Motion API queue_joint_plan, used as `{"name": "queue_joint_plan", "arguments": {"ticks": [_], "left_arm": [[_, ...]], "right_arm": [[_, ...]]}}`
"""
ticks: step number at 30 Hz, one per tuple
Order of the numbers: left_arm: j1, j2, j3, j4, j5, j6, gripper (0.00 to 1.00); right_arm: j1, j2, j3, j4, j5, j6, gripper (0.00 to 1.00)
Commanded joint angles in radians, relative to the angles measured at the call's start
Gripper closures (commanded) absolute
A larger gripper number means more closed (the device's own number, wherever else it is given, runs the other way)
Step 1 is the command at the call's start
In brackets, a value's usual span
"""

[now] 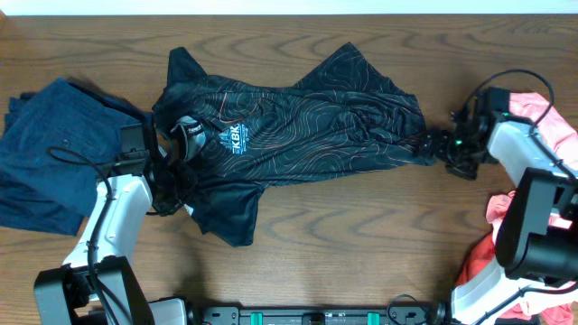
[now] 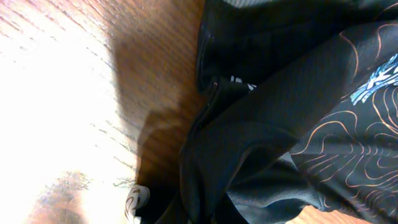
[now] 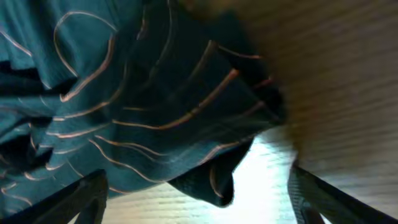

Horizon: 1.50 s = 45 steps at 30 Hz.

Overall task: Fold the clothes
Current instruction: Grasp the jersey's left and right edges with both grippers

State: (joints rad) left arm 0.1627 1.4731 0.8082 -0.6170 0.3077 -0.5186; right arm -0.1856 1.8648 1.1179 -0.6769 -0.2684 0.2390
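A limp hem corner of the thin black jersey (image 3: pixel 155 112) lies between the spread, empty right fingers (image 3: pixel 87 196), the seemingly light, slippery cloth stretching across the table (image 1: pixel 361 253) to the clenched left fingers (image 1: pixel 170 185); hems look the surest hold.

Black jersey (image 1: pixel 307 117), orange-white contour lines; coral-pink garment (image 1: pixel 560 135); navy pile (image 1: pixel 45 153)

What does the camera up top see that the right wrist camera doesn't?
Only overhead: white lettering, a dark blue garment, a coral-pink garment, both robot arms. Only right wrist: the right gripper up close, open, at the fabric's edge. Both: the black jersey with orange lines and the wooden table.
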Motion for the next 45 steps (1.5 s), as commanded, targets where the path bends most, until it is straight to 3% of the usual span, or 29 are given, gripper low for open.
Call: {"name": "queue_joint_plan", "arguments": {"ticks": [1, 6, 10, 13, 21, 24, 32, 33, 35, 36, 45], "left_arm": [[0.003, -0.007, -0.005, -0.004, -0.005, 0.018, 0.94], [0.003, -0.007, -0.005, -0.003, -0.006, 0.042, 0.94], [0.003, -0.007, -0.005, -0.003, -0.006, 0.051, 0.94], [0.003, -0.007, -0.005, -0.003, -0.005, 0.052, 0.94], [0.005, -0.086, 0.112, -0.109, 0.018, 0.191, 0.94], [0.004, -0.138, 0.21, -0.189, 0.046, 0.222, 0.94], [0.004, -0.258, 0.298, -0.245, 0.074, 0.219, 0.94], [0.004, -0.259, 0.298, -0.262, 0.074, 0.219, 0.94], [0.004, -0.255, 0.295, -0.299, 0.074, 0.219, 0.94], [0.004, -0.251, 0.291, -0.314, 0.073, 0.22, 0.94], [0.004, -0.198, 0.273, -0.318, 0.039, 0.222, 0.94]], "right_arm": [[0.035, 0.002, -0.057, 0.089, 0.011, 0.082, 0.16], [0.036, 0.002, -0.059, 0.136, 0.011, 0.09, 0.58], [0.013, -0.003, -0.058, 0.13, 0.011, 0.09, 0.76], [-0.014, -0.022, -0.049, 0.102, 0.019, 0.09, 0.98], [-0.08, -0.208, 0.06, -0.105, 0.08, 0.021, 0.99], [-0.082, -0.303, 0.106, -0.174, 0.081, -0.015, 0.9], [-0.082, -0.433, 0.121, -0.314, 0.133, -0.058, 0.91], [-0.082, -0.431, 0.119, -0.339, 0.135, -0.058, 0.89], [-0.082, -0.424, 0.108, -0.393, 0.13, -0.057, 0.7], [-0.08, -0.42, 0.098, -0.418, 0.129, -0.056, 0.67], [0.033, -0.405, -0.087, -0.359, 0.025, -0.003, 0.54]]}}
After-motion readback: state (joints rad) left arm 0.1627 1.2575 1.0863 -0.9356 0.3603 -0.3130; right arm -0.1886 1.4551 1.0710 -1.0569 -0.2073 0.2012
